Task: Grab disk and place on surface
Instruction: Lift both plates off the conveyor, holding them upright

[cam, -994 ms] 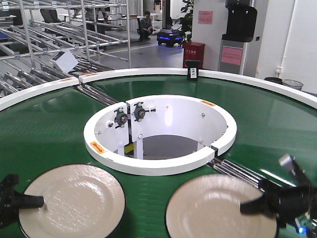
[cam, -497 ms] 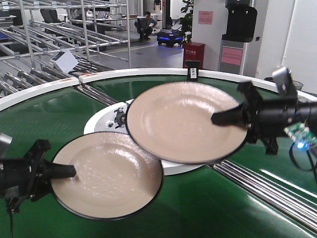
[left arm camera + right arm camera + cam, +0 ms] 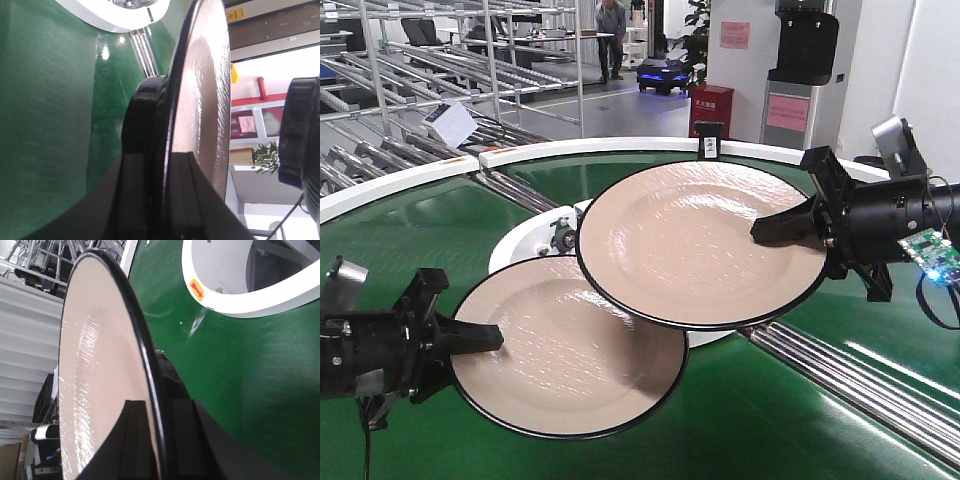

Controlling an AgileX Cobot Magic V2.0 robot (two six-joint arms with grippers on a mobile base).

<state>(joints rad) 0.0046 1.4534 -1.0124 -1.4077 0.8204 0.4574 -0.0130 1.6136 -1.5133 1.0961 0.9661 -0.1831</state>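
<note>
Two beige disks with black rims hang above the green belt (image 3: 410, 240). My left gripper (image 3: 485, 340) is shut on the left rim of the lower disk (image 3: 570, 355). That disk stands edge-on in the left wrist view (image 3: 200, 100), pinched between the fingers of the gripper (image 3: 167, 195). My right gripper (image 3: 775, 228) is shut on the right rim of the upper disk (image 3: 690, 240), which overlaps the lower one. In the right wrist view this disk (image 3: 95, 380) sits in the gripper (image 3: 157, 440). The dark metal surface is out of view.
A white inner ring (image 3: 515, 260) surrounds the conveyor's central opening, partly hidden by the disks. Metal rollers (image 3: 840, 370) cross the belt at the lower right. A white outer rim (image 3: 620, 147) carries a small black box (image 3: 708, 140). Racks stand behind.
Both disks were lying on the belt two seconds ago and now hang in the air. Over the last second the left disk has shifted right, under the upper one.
</note>
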